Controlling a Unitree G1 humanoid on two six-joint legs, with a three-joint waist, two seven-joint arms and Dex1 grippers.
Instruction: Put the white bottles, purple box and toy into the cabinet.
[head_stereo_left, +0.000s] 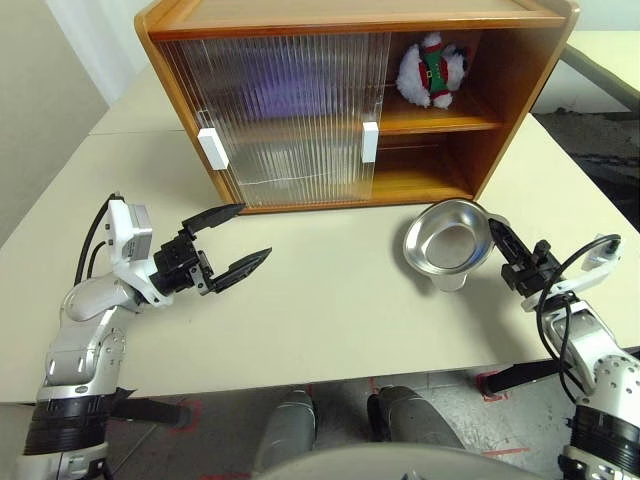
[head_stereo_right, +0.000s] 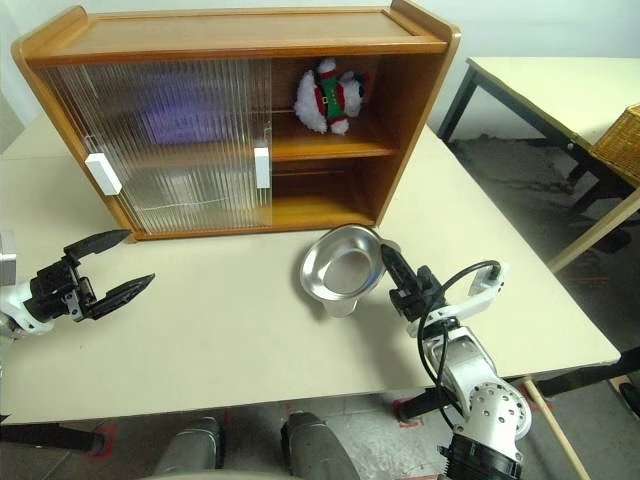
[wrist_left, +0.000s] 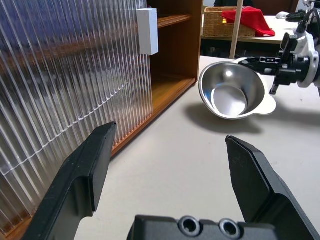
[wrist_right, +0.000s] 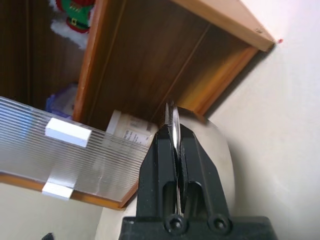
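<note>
I see the cabinet (head_stereo_left: 300, 100) standing at the back of the pale table (head_stereo_left: 320, 300), its ribbed doors (head_stereo_left: 285, 120) slid over the left part and the right part open. The toy (head_stereo_left: 432, 68) sits on the upper shelf in that open part. Through the ribbed door I make out a purple blur on the upper shelf, likely the box (head_stereo_left: 290, 90), though I cannot tell its exact shape. In the right wrist view a bottle (wrist_right: 131, 130) shows behind the door edge inside the cabinet, and a purple shape lies further in.

My right gripper (head_stereo_left: 503, 245) has its fingers pressed together on the rim of the metal bowl (head_stereo_left: 448, 240), pinching it; the bowl is tilted, in front of the open side of the cabinet. In the left wrist view it looks lifted at the gripped side, with its shadow on the table beneath.

My left gripper (head_stereo_left: 238, 240) hangs above the table in front of the closed doors, fingers spread wide, holding nothing, well apart from the bowl.
</note>
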